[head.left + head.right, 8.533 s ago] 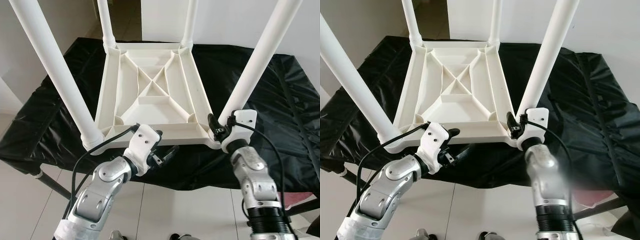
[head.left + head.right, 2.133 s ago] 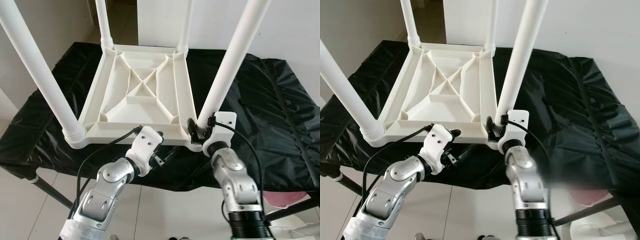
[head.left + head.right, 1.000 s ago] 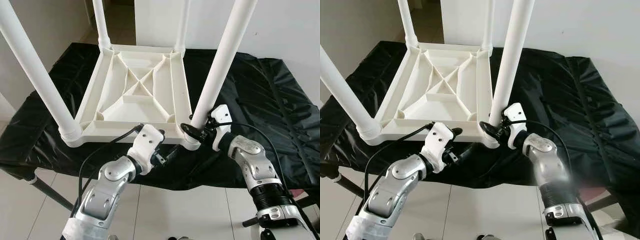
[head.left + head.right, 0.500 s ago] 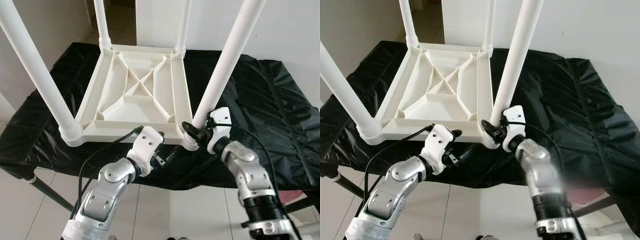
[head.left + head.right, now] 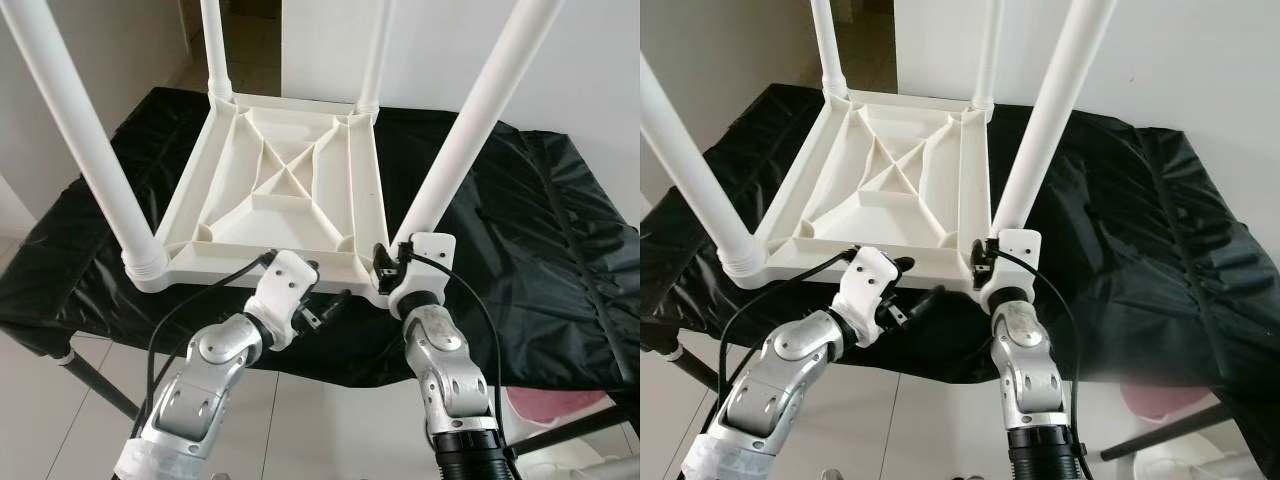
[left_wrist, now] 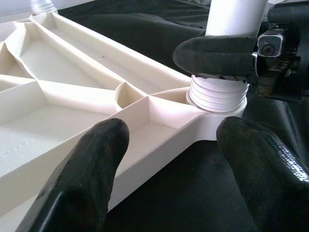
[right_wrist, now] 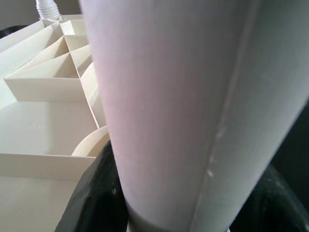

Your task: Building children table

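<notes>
No text, label, brand, number or sign can be read anywhere in these pictures.

Upturned white children's table (image 5: pixel 290 190) on black-draped bench (image 5: pixel 560 260)

Domestic room: plain white walls (image 5: pixel 600 80), pale tiled floor (image 5: pixel 40 400), a doorway (image 5: pixel 255 50) behind the black-covered desk (image 5: pixel 560 250).
</notes>
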`<state>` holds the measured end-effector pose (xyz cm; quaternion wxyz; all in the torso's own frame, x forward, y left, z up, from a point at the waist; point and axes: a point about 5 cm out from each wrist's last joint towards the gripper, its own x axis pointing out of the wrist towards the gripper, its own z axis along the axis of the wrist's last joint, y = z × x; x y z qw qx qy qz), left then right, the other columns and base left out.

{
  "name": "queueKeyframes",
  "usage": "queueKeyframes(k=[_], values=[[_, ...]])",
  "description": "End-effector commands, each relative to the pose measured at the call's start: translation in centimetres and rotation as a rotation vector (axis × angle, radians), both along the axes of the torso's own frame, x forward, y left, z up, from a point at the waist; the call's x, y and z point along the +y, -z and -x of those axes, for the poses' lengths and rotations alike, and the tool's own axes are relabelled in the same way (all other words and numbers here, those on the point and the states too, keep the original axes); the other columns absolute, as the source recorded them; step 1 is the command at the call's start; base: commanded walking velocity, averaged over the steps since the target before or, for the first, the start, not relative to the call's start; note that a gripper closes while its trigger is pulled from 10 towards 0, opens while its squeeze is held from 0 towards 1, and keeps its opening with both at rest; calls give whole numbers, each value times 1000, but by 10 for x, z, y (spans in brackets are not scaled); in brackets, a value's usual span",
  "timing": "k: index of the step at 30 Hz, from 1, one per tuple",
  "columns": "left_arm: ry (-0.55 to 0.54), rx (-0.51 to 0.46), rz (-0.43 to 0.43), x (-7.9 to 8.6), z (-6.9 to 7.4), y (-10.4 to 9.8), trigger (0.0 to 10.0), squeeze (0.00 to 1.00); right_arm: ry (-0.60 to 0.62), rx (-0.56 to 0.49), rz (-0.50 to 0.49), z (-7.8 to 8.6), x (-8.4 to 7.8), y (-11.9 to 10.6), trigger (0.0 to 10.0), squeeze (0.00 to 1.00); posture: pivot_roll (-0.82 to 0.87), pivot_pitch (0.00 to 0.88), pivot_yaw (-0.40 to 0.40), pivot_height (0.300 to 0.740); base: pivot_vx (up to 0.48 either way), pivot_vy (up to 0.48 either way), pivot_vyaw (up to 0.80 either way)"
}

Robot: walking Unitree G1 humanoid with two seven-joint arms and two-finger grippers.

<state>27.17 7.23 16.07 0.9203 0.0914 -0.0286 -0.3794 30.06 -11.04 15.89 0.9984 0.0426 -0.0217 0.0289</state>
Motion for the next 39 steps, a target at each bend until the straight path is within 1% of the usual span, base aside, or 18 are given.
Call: queueKeyframes(k=[1, 2, 3, 4, 6, 7, 14, 16, 17, 18, 19, 24, 26, 28, 34, 35, 36, 39], values=[[-24, 2, -9, 0, 2, 3, 10000, 0, -30, 45, -54, 4, 4, 8, 10000, 0, 15, 67, -25, 740, 0, 0, 0], [-20, 4, -7, 0, 2, 4, 10000, 0, -39, 39, -54, 4, 2, 7, 10000, 71, 14, 69, -25, 740, 0, 0, 0], [-20, 4, -7, 0, 2, 4, 10000, 0, -39, 39, -54, 4, 2, 7, 10000, 71, 14, 69, -25, 740, 0, 0, 0], [-19, 4, -6, 0, 2, 4, 10000, 0, -44, 32, -54, 4, 1, 5, 10000, 835, 10, 71, -24, 740, 0, 0, 0], [-18, 4, -5, 0, 2, 4, 10000, 0, -42, 29, -54, 5, 0, 5, 10000, 835, 10, 71, -24, 740, 0, 0, 0], [-19, 5, -3, -1, 2, 3, 10000, 0, -103, -7, -52, 4, -5, 0, 10000, 1000, 8, 76, -27, 740, 0, 0, 0], [-20, 7, -1, -1, 2, 3, 10000, 0, -216, -35, -3, 1, -16, -5, 10000, 1000, 9, 79, -29, 740, 0, 0, 0], [-18, 8, -2, -1, 3, 4, 10000, 0, -318, -44, 21, -3, -25, -9, 10000, 1000, 14, 75, -26, 740, 0, 0, 0], [-16, 9, -3, -1, 3, 4, 10000, 0, -375, -47, 45, -5, -27, -10, 10000, 208, 14, 75, -26, 740, 0, 0, 0], [-15, 10, -3, -1, 4, 4, 10000, 0, -410, -48, 60, -5, -28, -11, 10000, 208, 14, 75, -26, 740, 0, 0, 0], [-14, 10, -4, -1, 4, 4, 10000, 0, -428, -49, 69, -6, -29, -11, 10000, 0, 14, 75, -26, 740, 0, 0, 0], [2, 17, -8, -3, 4, 5, 10000, 0, -553, -57, 179, -20, -35, -10, 10000, 0, 14, 65, -17, 740, 0, 0, 0], [5, 18, -8, -4, 5, 5, 10000, 0, -577, -49, 191, -22, -35, -9, 10000, 0, 15, 64, -18, 740, 0, 0, 0], [11, 16, -7, -6, 5, 4, 10000, 0, -666, -39, 220, -23, -33, -6, 10000, 0, 16, 68, -19, 740, 0, 0, 0], [11, 16, -9, -6, 5, 5, 10000, 0, -726, -25, 263, -26, -32, -3, 10000, 0, 18, 67, -20, 740, 0, 0, 0], [7, 13, -9, -5, 5, 4, 10000, 0, -750, -15, 284, -26, -34, 0, 1059, 0, 28, 63, -27, 740, 0, 0, 0], [-1, 11, -7, -4, 4, 4, 10000, 0, -763, -14, 298, -26, -35, 2, 0, 0, 28, 64, -29, 740, 0, 0, 0], [-20, 7, -1, -2, 3, 2, 10000, 0, -787, 5, 285, -24, -41, 8, 0, 0, 27, 65, -30, 740, 0, 0, 0]])
